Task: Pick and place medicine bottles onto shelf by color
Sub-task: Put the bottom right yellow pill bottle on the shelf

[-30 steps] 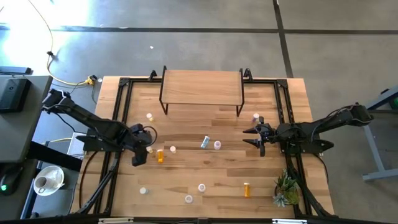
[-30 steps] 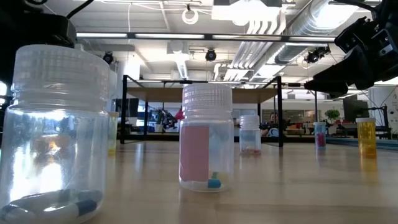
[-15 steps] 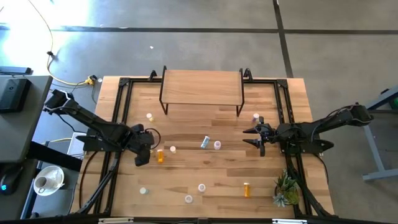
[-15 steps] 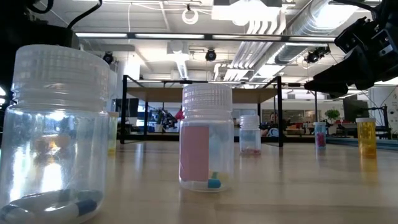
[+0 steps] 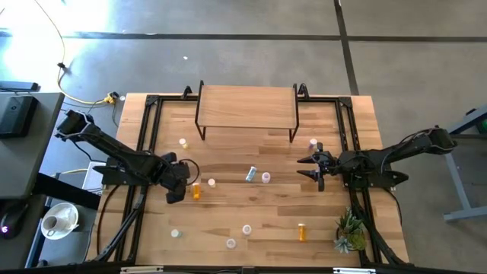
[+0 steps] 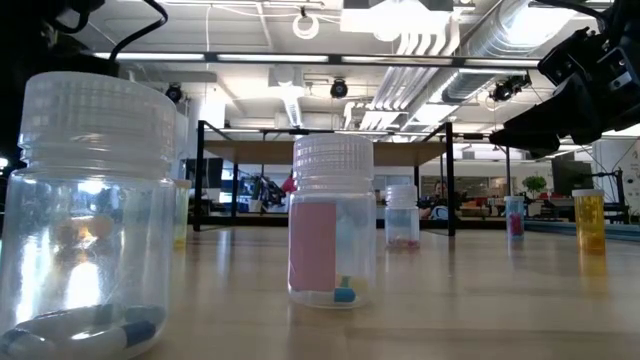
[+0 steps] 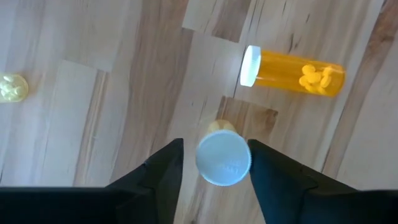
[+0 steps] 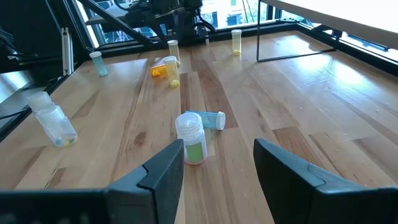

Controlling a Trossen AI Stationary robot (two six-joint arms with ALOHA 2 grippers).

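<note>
My left gripper (image 5: 177, 185) is open and points down over an upright pale-yellow bottle with a white cap (image 7: 223, 158). One finger stands on either side of the cap, near the table's left edge. An orange bottle (image 7: 292, 72) lies on its side next to it (image 5: 196, 190). My right gripper (image 5: 308, 167) is open and empty at the table's right. An upright clear bottle (image 8: 190, 140) and a light-blue bottle lying on its side (image 8: 210, 119) are ahead of it. The shelf (image 5: 247, 106) stands at the far edge on black legs. More bottles stand scattered on the table.
Other bottles stand at the far left (image 5: 183, 142), at the middle (image 5: 265, 177), by the shelf's right leg (image 5: 313, 142) and along the near edge (image 5: 246, 229), (image 5: 301, 232). A small plant (image 5: 350, 234) sits at the near right. Black frame rails (image 5: 149, 129) run along both sides.
My left gripper has gone down a little, over the upright pale-yellow bottle beside the lying orange one. The bottles have stayed in place.
</note>
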